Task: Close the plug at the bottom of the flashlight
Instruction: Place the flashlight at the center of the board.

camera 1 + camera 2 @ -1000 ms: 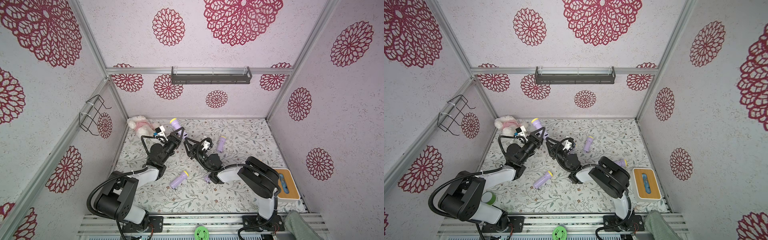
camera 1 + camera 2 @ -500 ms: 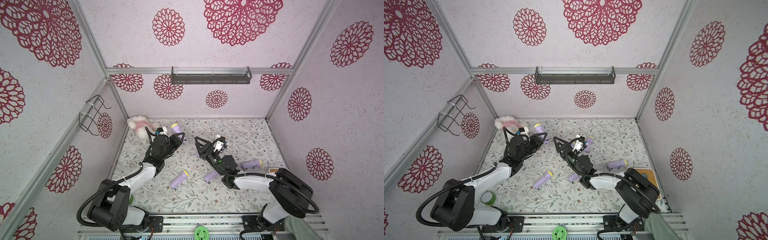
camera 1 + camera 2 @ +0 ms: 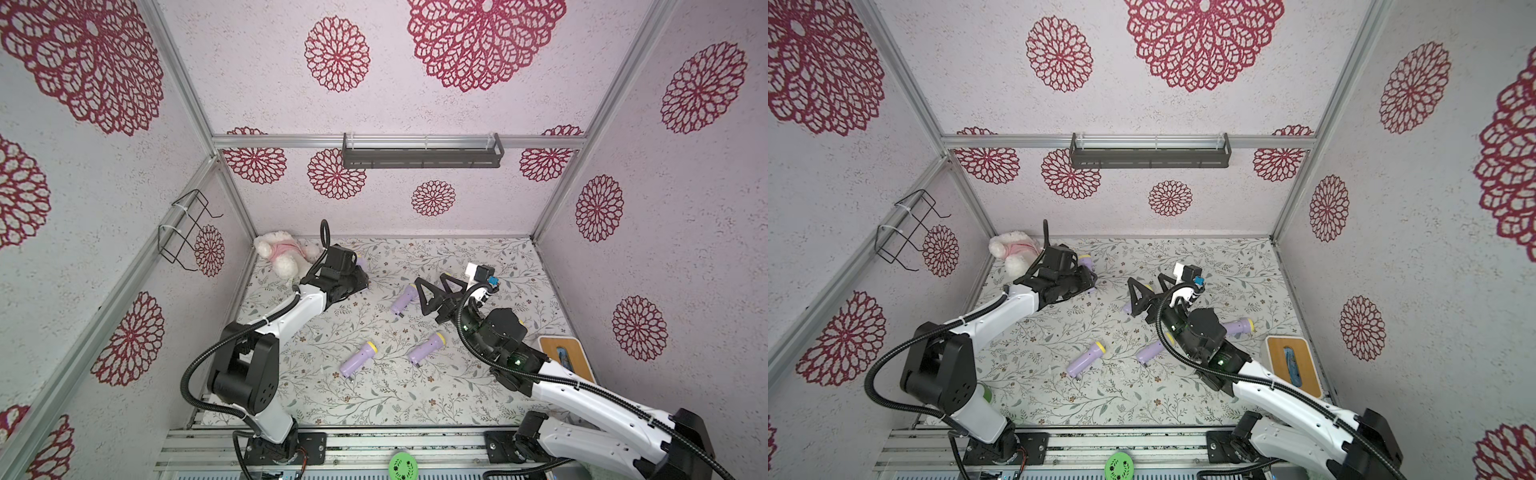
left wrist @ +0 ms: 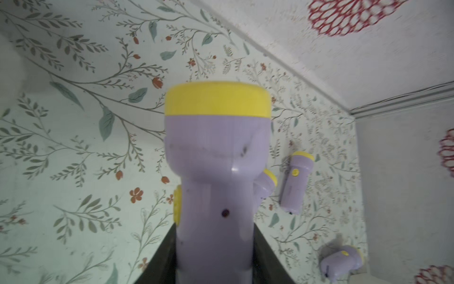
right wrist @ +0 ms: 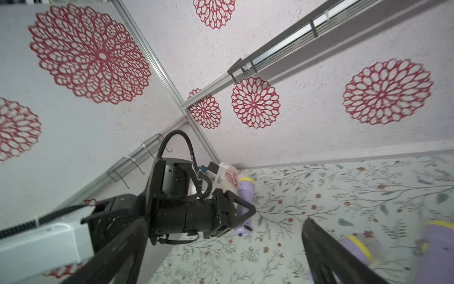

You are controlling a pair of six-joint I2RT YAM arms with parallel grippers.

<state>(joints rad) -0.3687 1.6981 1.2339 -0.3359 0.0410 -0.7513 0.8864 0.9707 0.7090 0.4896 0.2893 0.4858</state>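
I see a floral mat (image 3: 374,395) boxed in by pale walls (image 3: 415,104) with red rosettes. My left gripper (image 3: 358,282) is clamped on the flashlight (image 4: 216,152) at the back left, near a plush toy (image 3: 282,255). My right gripper (image 3: 430,280) gapes wide, empty, mid-mat.

Both top views high overhead, sharing the whole floral floor (image 3: 374,399) — wrist cameras low, close, angled across it.
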